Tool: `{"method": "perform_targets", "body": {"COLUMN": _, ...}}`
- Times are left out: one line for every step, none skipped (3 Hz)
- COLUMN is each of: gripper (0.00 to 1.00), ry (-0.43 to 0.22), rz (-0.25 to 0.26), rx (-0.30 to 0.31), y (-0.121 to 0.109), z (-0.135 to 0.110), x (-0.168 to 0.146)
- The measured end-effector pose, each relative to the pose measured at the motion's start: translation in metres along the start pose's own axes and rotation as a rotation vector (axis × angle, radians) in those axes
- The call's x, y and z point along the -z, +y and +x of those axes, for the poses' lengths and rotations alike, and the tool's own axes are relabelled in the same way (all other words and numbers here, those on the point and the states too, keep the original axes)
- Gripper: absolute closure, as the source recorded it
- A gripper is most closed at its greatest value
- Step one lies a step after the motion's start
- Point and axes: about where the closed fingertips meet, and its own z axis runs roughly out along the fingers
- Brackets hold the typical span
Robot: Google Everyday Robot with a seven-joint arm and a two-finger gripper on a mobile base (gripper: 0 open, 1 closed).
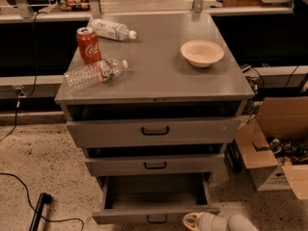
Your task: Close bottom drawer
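The bottom drawer (156, 214) of the grey metal cabinet is pulled far out, its inside empty. Its small dark handle (157, 219) sits at the centre of the front, at the frame's lower edge. My gripper (193, 221), pale cream and white, is at the bottom of the view, just right of the handle and close to the drawer front. The middle drawer (155, 165) and the top drawer (154, 130) above it each stand slightly out.
On the cabinet top (159, 76) stand a red cola can (89, 44), two plastic bottles lying down (94, 73) (113, 30) and a white bowl (202, 53). An open cardboard box (276, 153) is on the floor at right. A black cable and bar (38, 211) lie at left.
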Motion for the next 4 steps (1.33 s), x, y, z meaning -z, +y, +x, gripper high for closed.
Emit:
{"method": "perform_targets", "body": {"gripper": 1.00, "ry": -0.029, "rz": 0.046, "rx": 0.004, "y": -0.033, "z": -0.003, "x": -0.006}}
{"method": "perform_targets", "body": {"gripper": 1.00, "ry": -0.029, "rz": 0.046, "rx": 0.004, "y": -0.032, "z": -0.003, "x": -0.005}}
{"method": "perform_targets", "body": {"gripper": 1.00, "ry": -0.019, "rz": 0.054, "rx": 0.021, "y": -0.037, "z": -0.007, "x": -0.014}}
{"method": "perform_targets", "body": {"gripper": 1.00, "ry": -0.010, "rz": 0.093, "rx": 0.051, "y": -0.061, "z": -0.010, "x": -0.029}}
